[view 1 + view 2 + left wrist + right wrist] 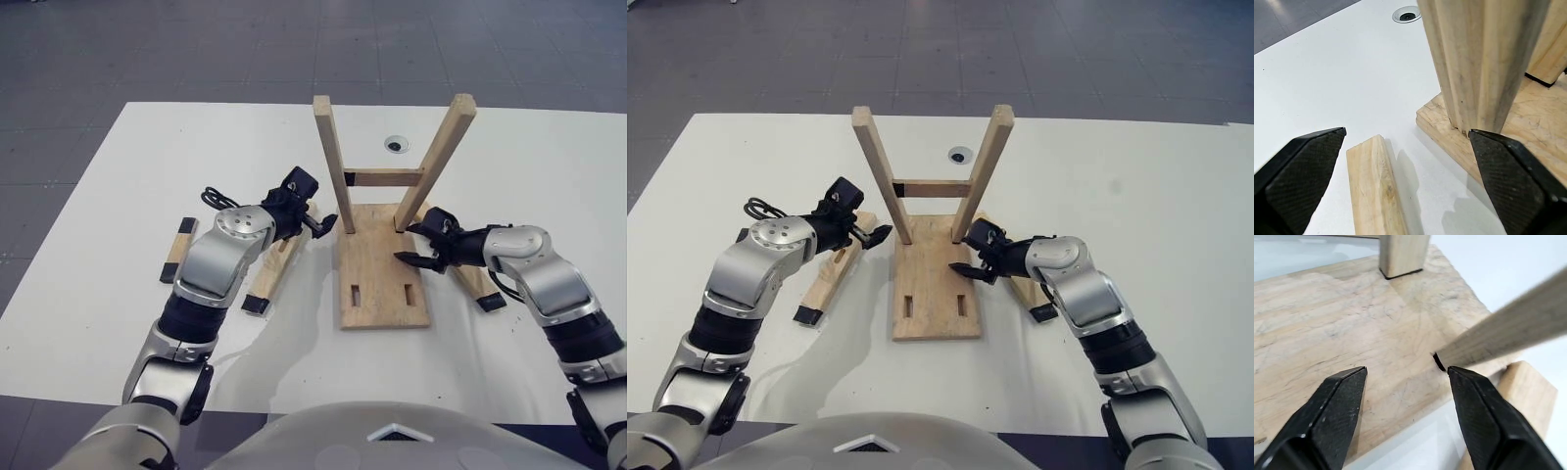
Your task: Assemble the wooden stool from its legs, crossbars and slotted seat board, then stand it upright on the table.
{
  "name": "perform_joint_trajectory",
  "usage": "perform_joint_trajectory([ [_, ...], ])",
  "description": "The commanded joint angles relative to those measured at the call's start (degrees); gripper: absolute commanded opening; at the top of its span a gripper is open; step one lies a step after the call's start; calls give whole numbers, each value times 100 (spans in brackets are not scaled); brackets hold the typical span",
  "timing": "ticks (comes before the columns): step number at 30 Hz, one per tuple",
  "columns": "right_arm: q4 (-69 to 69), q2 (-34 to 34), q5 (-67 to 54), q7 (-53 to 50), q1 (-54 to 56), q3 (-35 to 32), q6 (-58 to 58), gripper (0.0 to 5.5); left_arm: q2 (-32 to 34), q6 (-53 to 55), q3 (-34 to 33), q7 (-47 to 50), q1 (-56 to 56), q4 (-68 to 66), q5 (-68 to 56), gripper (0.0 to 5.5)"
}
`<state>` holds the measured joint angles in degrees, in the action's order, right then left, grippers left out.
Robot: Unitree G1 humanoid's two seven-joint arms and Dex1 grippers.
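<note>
In the left eye view the seat board [377,308] is lying flat on the table [147,157], its far slots carrying the left upright leg [331,166] and right upright leg [438,162]. A loose leg [272,279] is lying under the left gripper [326,225], its long axis running back toward the robot. In the left wrist view the left gripper [1406,132] is gaping open between that loose leg [1374,191] and the left upright leg [1474,58], so this arm is probably the nearer for fetching it. In the right wrist view the right gripper [1406,369] is only part open over the seat board [1327,323], beside the right upright leg [1508,328].
</note>
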<state>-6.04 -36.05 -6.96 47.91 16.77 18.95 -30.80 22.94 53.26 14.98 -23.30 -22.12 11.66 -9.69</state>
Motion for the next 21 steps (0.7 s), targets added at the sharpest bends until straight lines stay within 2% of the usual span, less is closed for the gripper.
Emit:
perform_joint_trajectory([
  [1,-395,-13,-253,107,32,-255,-348,304,233,-3,-456,-6,-186,-33,39,463],
  [4,-1174,-133,-925,309,11,-713,-1093,304,376,335,-1093,36,-160,275,-153,463],
  [6,-1782,-133,-1536,241,76,-1261,-1793,304,384,711,-1728,214,21,734,-266,463],
  [9,-2742,98,-2513,-240,131,-2247,-2977,304,586,1016,-2596,124,838,1391,-484,463],
  [11,-3178,258,-2935,-605,124,-2650,-3522,304,869,884,-2983,-104,1426,1354,-541,463],
  [16,-3549,459,-3336,-1281,15,-2854,-4057,304,1487,147,-3492,-543,2118,479,-503,463],
  [21,-3718,542,-3577,-1639,-192,-2805,-4174,304,1629,-483,-3409,-859,2430,-358,-465,463],
])
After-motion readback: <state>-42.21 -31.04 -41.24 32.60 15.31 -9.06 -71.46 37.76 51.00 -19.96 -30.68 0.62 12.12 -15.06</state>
